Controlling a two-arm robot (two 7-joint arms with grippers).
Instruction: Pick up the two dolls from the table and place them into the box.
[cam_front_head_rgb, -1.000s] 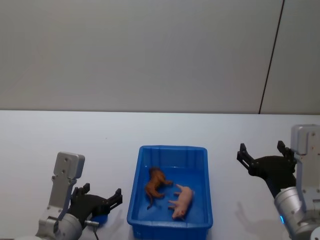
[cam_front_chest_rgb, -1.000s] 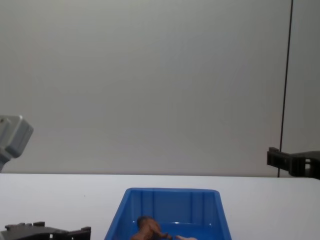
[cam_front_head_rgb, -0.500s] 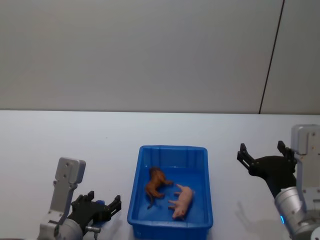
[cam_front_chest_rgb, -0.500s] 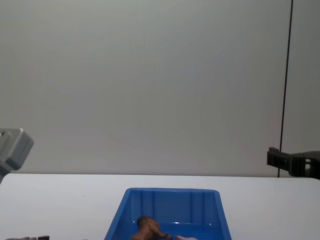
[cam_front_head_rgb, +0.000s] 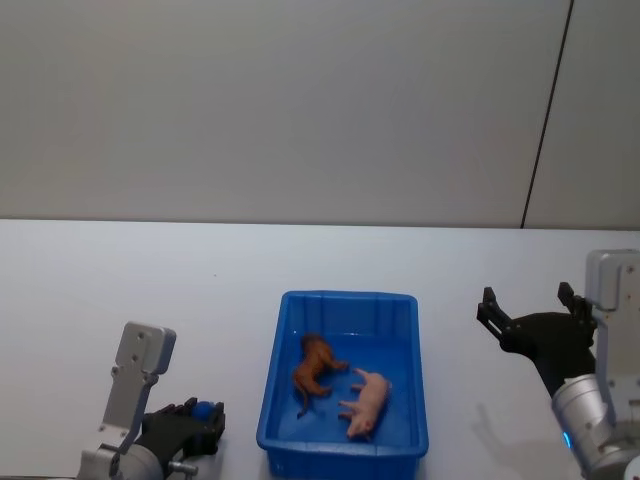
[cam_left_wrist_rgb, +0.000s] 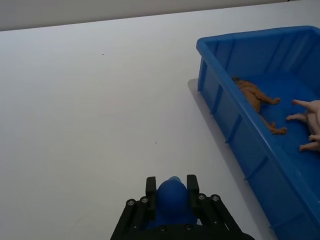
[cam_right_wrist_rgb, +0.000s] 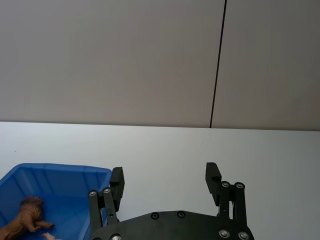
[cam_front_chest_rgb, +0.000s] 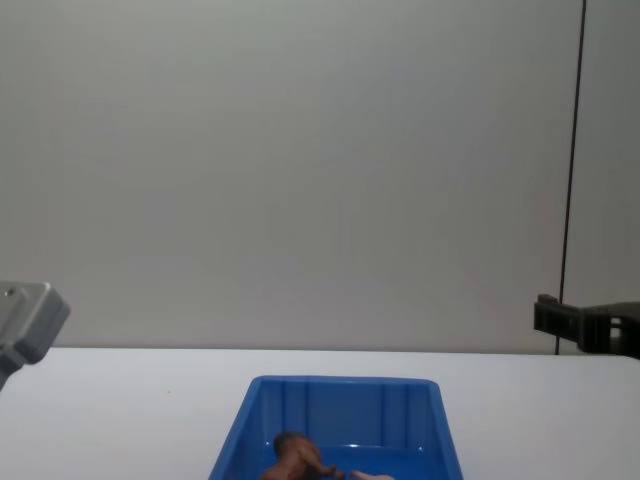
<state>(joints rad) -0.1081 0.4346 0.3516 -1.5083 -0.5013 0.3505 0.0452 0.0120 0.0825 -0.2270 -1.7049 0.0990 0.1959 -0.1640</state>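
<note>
Both dolls lie inside the blue box (cam_front_head_rgb: 345, 297) in the middle of the white table (cam_front_head_rgb: 150, 290). The reddish-brown doll (cam_front_head_rgb: 315, 367) is on the box's left side, and the pale pink doll (cam_front_head_rgb: 365, 402) lies beside it on the right. My left gripper (cam_front_head_rgb: 197, 422) is low at the front left, clear of the box, shut, with a blue rounded piece showing between its fingers (cam_left_wrist_rgb: 151, 186). The left wrist view shows the box (cam_left_wrist_rgb: 240, 115) with the brown doll (cam_left_wrist_rgb: 252, 95) and pink doll (cam_left_wrist_rgb: 312, 120). My right gripper (cam_front_head_rgb: 525, 305) hovers open and holding nothing, right of the box.
A grey wall stands behind the table, with a dark vertical seam (cam_front_head_rgb: 545, 120) at the right. Bare white tabletop surrounds the box on the left, right and far sides. The right wrist view shows the box (cam_right_wrist_rgb: 50, 170) corner beside my open right gripper (cam_right_wrist_rgb: 165, 175).
My left arm has moved down a little, and its fingers have gone from open to shut. The right arm, box and dolls have stayed put.
</note>
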